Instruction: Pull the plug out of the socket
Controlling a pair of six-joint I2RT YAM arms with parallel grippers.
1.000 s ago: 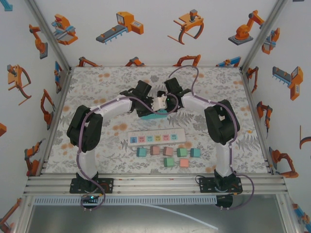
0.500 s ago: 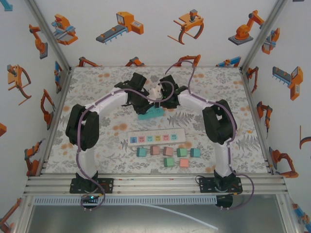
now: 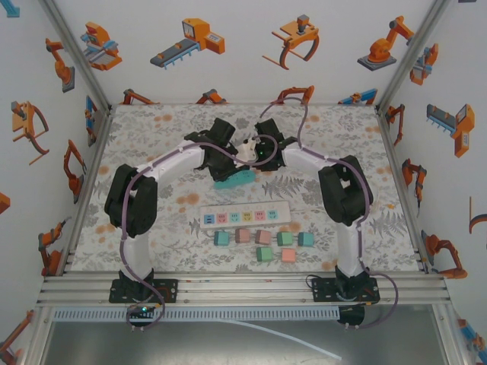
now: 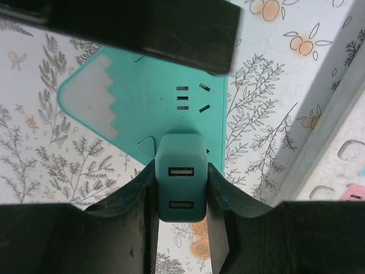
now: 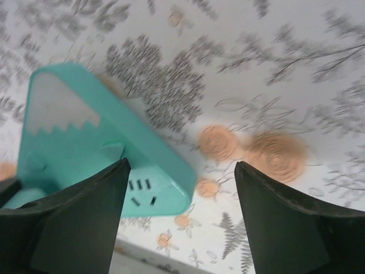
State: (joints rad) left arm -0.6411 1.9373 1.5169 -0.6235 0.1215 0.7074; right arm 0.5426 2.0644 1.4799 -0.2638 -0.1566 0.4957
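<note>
a: how is the plug [image 4: 181,185] expected to handle?
b: it is judged light, stiff and smooth, a small teal block with two usb ports on its face. it is pinched on its two flat sides by the left pincer [image 4: 181,171]. this is judged the right place, because the sides are parallel there.
a: and where is it found?
b: at the edge of the socket [image 4: 142,97], a teal mountain-shaped body that is laid flat on the tabletop [image 4: 34,154]. the socket looks light too, so it may be lifted together with the plug if it is not held down.
a: and the right pincer [image 5: 181,165]?
b: it is spread wide above the socket's corner, and nothing is held by it.
a: what is hard to make out?
b: the pins are hidden by the plug's own body, so it cannot be told if they are seated in the slots. the right wrist view is also blurred.
</note>
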